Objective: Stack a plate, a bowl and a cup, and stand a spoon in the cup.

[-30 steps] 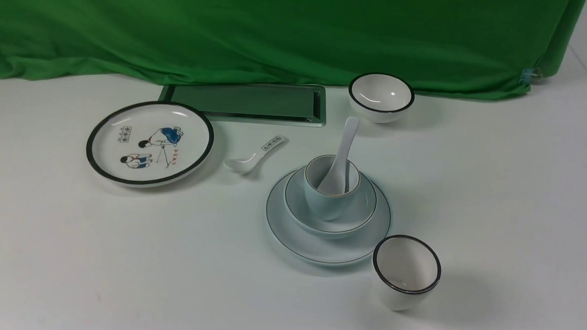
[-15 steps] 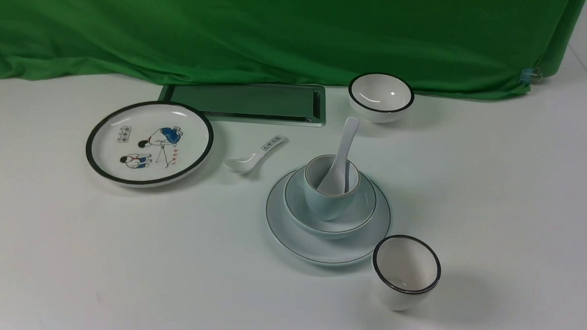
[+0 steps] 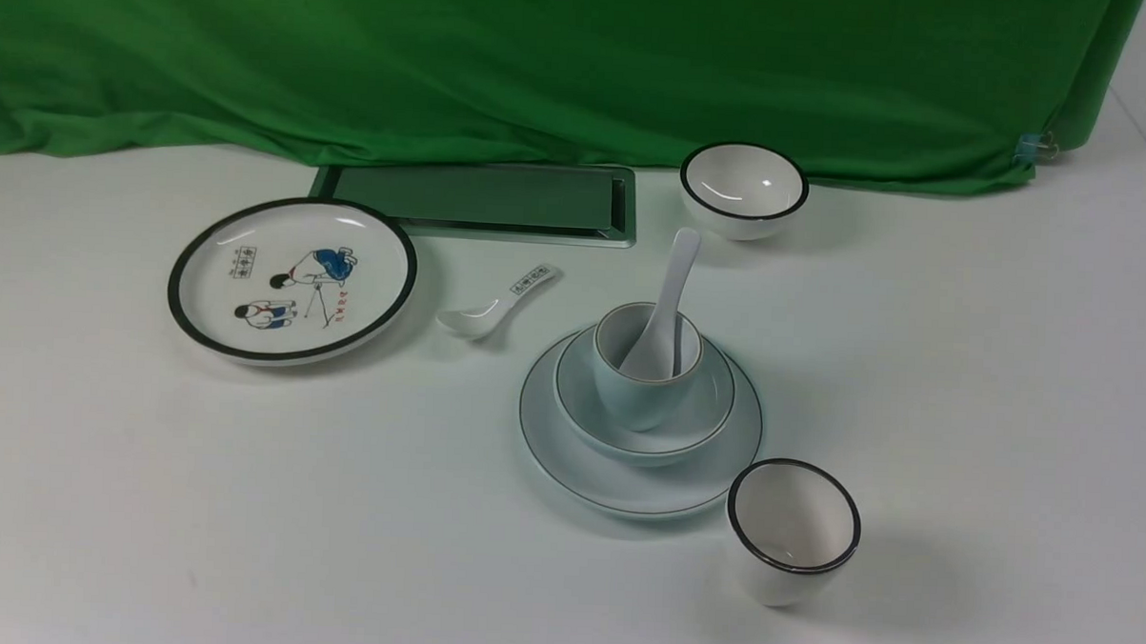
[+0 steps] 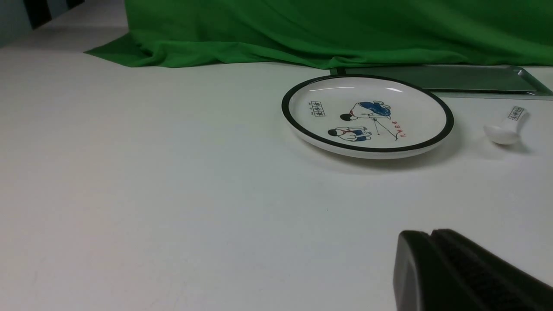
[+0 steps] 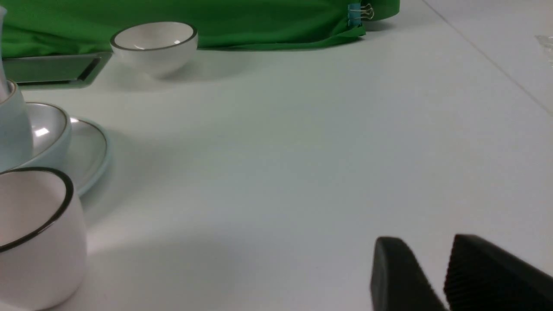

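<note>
The pale blue-green plate (image 3: 568,455) lies mid-table with the shallow bowl (image 3: 708,417) on it and the cup (image 3: 628,395) in the bowl. The white spoon (image 3: 678,273) stands in the cup, its handle leaning up toward the back. Neither gripper touches the stack. My left gripper (image 4: 431,233) is shut and empty, low over bare table in front of the cartoon plate. My right gripper (image 5: 425,239) is open with nothing between its fingers, well off to the right of the plate (image 5: 93,151), the bowl (image 5: 54,129) and the cup (image 5: 15,125).
A white black-rimmed cup (image 3: 793,530) stands right against the plate's front right edge. A cartoon plate (image 3: 291,279) and a small printed spoon (image 3: 497,303) lie to the left. A white black-rimmed bowl (image 3: 743,190), a metal tray (image 3: 487,200) and a green cloth (image 3: 544,64) are at the back.
</note>
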Controlling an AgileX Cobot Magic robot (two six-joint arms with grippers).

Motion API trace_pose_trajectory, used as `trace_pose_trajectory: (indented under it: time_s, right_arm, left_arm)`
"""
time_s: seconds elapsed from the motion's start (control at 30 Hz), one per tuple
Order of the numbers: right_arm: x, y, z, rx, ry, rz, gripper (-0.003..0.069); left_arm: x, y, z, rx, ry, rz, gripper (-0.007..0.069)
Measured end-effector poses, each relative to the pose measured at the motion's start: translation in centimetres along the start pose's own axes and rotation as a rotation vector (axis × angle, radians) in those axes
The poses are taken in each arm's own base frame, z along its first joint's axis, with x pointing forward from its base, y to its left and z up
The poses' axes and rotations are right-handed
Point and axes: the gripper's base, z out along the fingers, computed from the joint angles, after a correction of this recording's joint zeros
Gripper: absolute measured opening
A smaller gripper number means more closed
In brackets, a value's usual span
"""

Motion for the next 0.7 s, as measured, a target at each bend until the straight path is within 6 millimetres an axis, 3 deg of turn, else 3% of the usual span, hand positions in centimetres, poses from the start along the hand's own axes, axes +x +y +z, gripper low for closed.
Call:
trace_pose_trajectory:
  time_s: [0.7]
  right_arm:
    - [0.0,0.0,0.0,0.0,0.0,0.0,0.024]
  left_arm:
    - [0.0,0.0,0.0,0.0,0.0,0.001,-0.0029]
